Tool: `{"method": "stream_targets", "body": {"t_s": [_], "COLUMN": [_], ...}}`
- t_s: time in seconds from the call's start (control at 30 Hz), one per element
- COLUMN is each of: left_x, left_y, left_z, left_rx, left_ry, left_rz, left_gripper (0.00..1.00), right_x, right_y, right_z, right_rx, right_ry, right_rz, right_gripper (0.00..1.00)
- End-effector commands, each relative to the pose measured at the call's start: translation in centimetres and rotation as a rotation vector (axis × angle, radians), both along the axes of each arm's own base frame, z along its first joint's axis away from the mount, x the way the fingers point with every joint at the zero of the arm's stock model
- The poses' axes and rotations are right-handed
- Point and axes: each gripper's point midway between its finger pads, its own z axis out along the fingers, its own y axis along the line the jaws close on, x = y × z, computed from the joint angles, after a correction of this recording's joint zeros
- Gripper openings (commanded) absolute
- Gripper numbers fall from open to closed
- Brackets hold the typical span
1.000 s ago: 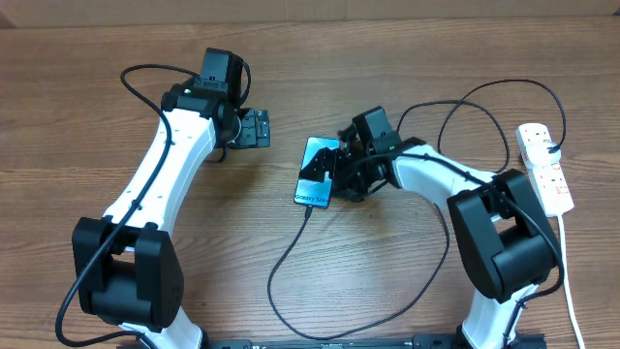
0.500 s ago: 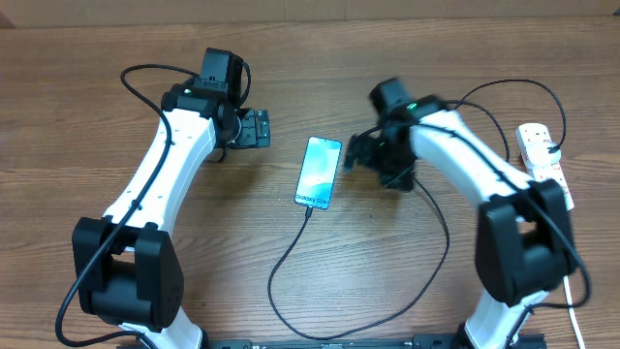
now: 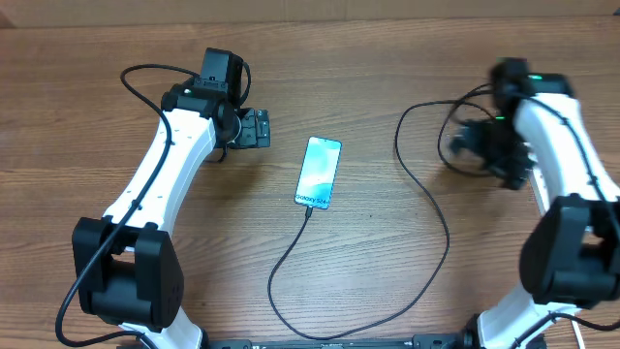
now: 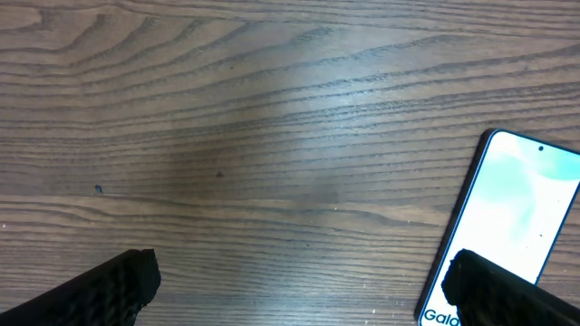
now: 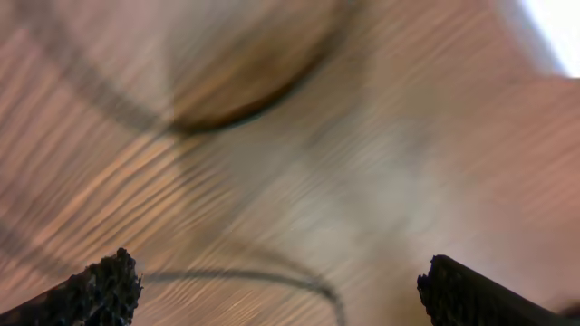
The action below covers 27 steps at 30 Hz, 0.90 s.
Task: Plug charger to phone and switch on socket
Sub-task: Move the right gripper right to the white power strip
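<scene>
The phone (image 3: 318,173) lies flat mid-table with its screen lit, and shows at the right edge of the left wrist view (image 4: 517,217). The charger cable (image 3: 441,228) meets the phone's near end, then loops along the front and up to the right. It shows blurred in the right wrist view (image 5: 245,276). My left gripper (image 3: 256,128) is open and empty, left of the phone. My right gripper (image 3: 467,145) is open, empty and motion-blurred at the far right. My right arm hides the socket in the overhead view. A white blur (image 5: 553,23) may be it.
My left arm's own black cable (image 3: 145,73) arcs at the back left. The table is bare brown wood (image 3: 387,58).
My right arm has swung away from the phone to the far right of the table and now covers the power strip. The phone, cable and left arm have not moved.
</scene>
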Motion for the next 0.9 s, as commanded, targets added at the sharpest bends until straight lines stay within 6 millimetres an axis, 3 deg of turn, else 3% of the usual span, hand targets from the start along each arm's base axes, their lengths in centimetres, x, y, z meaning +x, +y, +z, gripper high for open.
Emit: {"method": "stream_targets", "body": {"t_s": [0.0, 0.17, 0.6, 0.77, 0.87], "left_x": [0.3, 0.3, 0.3, 0.3, 0.3], "left_y": [0.3, 0.3, 0.3, 0.3, 0.3], "left_z": [0.1, 0.1, 0.1, 0.1, 0.1], "left_rx": [0.020, 0.020, 0.020, 0.020, 0.020], "left_ry": [-0.008, -0.008, -0.008, -0.008, -0.008], "left_rz": [-0.012, -0.012, -0.012, -0.012, -0.012], "left_gripper": [0.99, 1.00, 1.00, 1.00, 0.99], "right_x": [-1.0, -2.9, -6.5, -7.8, -7.5], "right_y": [-4.2, -8.6, -16.9, -19.4, -20.0], "right_z": [0.9, 0.9, 1.1, 1.1, 0.9], "right_rx": [-0.048, -0.047, -0.146, -0.159, -0.125], "right_ry": [-0.004, 0.006, 0.001, -0.021, -0.063], "right_rz": [-0.100, -0.243, -0.394, -0.475, -0.470], "right_gripper": [1.00, 1.00, 1.00, 1.00, 1.00]}}
